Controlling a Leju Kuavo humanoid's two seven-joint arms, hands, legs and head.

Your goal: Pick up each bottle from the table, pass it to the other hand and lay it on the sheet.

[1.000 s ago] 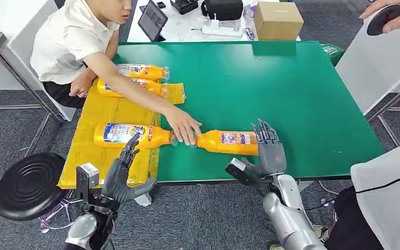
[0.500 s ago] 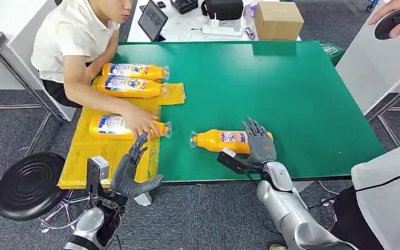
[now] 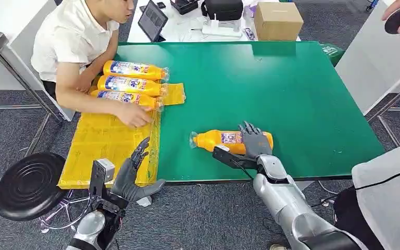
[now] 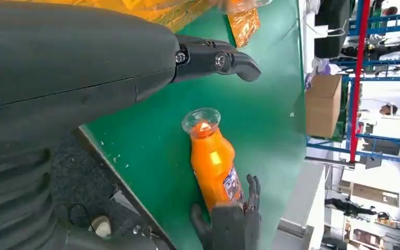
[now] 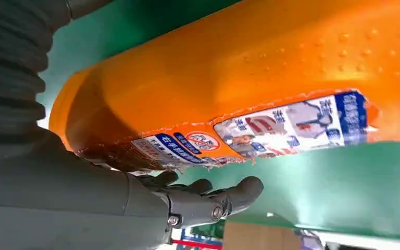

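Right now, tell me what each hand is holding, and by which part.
The right hand lies over the bottle's base end on the table; a closed grip cannot be told. The left hand holds nothing.

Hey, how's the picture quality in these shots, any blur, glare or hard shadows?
Head view: even light, sharp, soft shadow beside the cardboard box. Left wrist view: left hand close and soft, bright room behind partly blown out. Right wrist view: orange bottle so close that its label smears slightly.

I see bright, even light from above. The green table [image 3: 291, 94] has soft, small shadows. My right wrist camera is very close to the bottle [image 5: 250, 88], so it looks big and blurry.
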